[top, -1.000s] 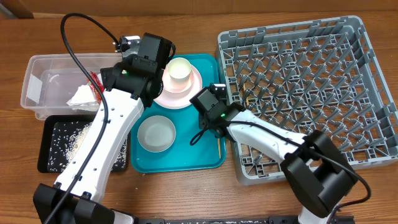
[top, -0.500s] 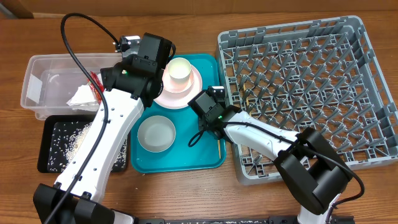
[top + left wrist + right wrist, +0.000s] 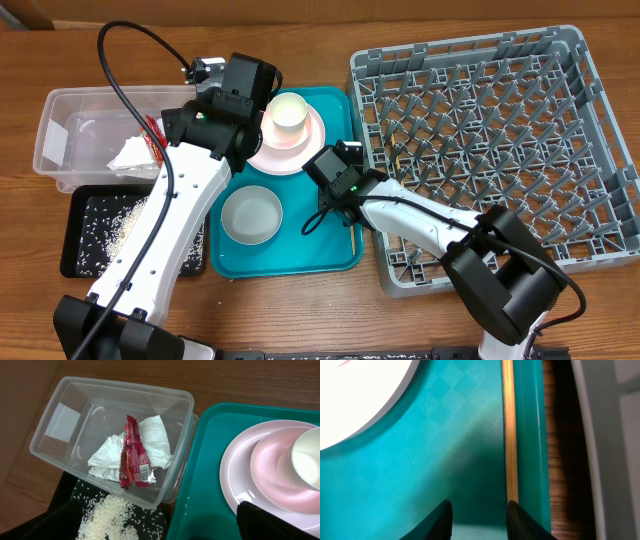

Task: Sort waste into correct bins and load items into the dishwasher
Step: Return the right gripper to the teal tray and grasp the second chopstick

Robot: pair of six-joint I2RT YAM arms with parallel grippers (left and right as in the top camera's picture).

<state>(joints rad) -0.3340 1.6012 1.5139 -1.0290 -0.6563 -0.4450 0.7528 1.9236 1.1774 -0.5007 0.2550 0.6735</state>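
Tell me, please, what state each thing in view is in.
Clear tub, holds wrapper and napkin.
Black tray, holds rice grains.
Pink plate, carries upright cream cup.
Bowl, upright, empty.
Chopstick, flat along teal tray edge.
Dish rack, no dishes loaded.
Right gripper, jaws open, nothing gripped.

Left of the grey dish rack, a red wrapper lies on a crumpled napkin inside the clear tub; rice covers the black tray.
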